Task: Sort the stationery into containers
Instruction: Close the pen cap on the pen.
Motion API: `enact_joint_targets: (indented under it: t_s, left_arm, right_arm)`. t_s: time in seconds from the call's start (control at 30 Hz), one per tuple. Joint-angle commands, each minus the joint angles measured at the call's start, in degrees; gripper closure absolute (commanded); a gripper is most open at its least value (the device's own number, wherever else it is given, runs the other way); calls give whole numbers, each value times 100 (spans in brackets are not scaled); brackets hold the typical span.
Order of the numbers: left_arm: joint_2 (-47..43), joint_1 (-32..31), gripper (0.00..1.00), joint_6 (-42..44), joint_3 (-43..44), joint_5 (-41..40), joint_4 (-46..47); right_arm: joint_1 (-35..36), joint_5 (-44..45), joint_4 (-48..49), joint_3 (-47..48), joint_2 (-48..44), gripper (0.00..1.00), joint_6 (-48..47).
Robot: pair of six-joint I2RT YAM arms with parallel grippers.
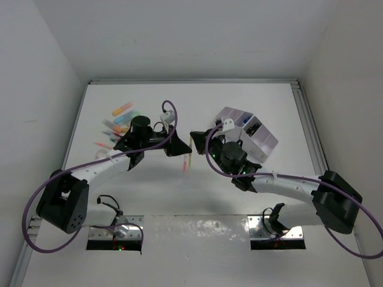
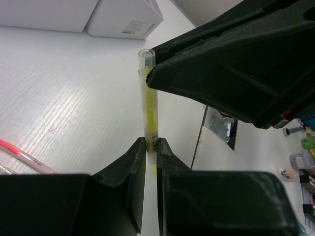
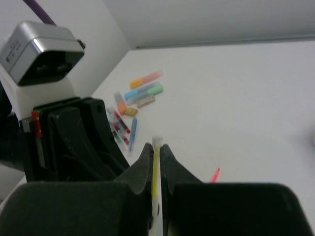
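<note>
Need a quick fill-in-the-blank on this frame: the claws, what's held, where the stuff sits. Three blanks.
1. The left claw and the right claw are both shut on the same ____ marker.
2. The organiser stands on the robot's ____ side.
3. The loose highlighters lie on the robot's ____ side.

Missing words: yellow; right; left.
</note>
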Motion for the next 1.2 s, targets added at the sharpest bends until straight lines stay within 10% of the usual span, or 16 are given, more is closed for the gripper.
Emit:
enact_joint_targets:
  t_s: [0.0,0.77,0.97,1.17]
  left_arm:
    - [-190,111,100,509,688,-617,1658]
    - [-58,-82,100,1283,715,-477,1193]
    - [-137,-82,100,1740,600,-222,542]
    - [-181,-74,100,2092,591,-134,243]
  right_arm:
    - [394,-349,-1401,-541,385,100,121]
    - [562,-753,-900,-683,413,100,68]
    - [272,-990,-1778,82,-491,52,-468]
    - [113,-736,-2657,249,-1477,46,-793]
